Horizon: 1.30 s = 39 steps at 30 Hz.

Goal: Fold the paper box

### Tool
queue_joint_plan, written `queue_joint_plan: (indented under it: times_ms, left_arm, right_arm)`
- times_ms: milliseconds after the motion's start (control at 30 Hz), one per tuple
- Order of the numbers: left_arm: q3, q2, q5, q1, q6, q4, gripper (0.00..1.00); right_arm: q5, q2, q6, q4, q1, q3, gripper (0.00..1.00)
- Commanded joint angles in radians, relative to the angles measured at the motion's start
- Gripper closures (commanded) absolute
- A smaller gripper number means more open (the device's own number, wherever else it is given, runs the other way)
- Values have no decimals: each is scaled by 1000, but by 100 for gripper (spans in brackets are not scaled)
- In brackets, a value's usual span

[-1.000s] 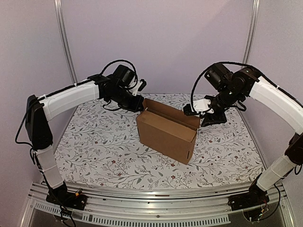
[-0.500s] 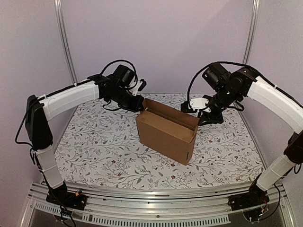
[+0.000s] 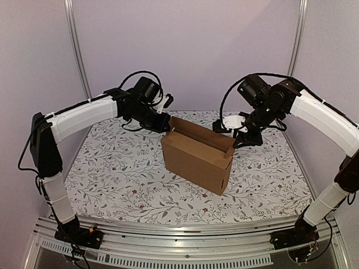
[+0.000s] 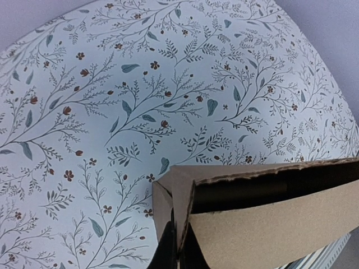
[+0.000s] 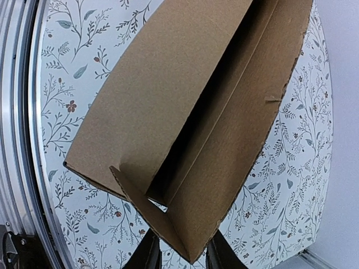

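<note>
Table (image 3: 112, 168): covered with a white cloth printed with leafy sprigs and small red flowers. A metal rail is seen along the near edge.

Left arm (image 3: 78, 117) and right arm (image 3: 322, 115): both are reached in over the table from either side, and both are bent toward the middle.

Paper box (image 3: 196, 159): plain brown corrugated cardboard, stood on the cloth near the middle of the table and turned at an angle to the near edge. The top is open and the long walls are upright. The surfaces in view are bare brown board. A short slit (image 5: 272, 100) is noted in one inner panel in the right wrist view.

Left gripper (image 3: 167, 125): placed at the far left upper corner of the box. In the left wrist view the dark fingers (image 4: 164, 255) are seen pressed together on the thin cardboard edge at that corner, so the box wall is pinched between them.

Right gripper (image 3: 220, 126): held at the far right upper corner of the box. In the right wrist view the fingers (image 5: 148, 255) are seen apart, with the pointed corner of a cardboard flap between them. Contact with the cardboard cannot be told.
</note>
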Motion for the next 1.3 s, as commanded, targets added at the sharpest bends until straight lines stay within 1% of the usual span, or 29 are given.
queue_joint_plan:
  times_ms: [0, 167, 1133, 1267]
  left_arm:
    - [-28, -1, 3, -17, 7, -88, 100]
    - [-25, -2, 3, -16, 5, -91, 100]
    - [-33, -6, -3, -16, 2, -95, 100]
    - [-49, -13, -1, -16, 7, -81, 100]
  right_arm:
    - [-11, -29, -87, -32, 7, -6, 73]
    - [17, -41, -113, -30, 7, -3, 73]
    - [-21, -38, -119, -53, 11, 4, 73]
    - [-2, -41, -116, -51, 23, -2, 73]
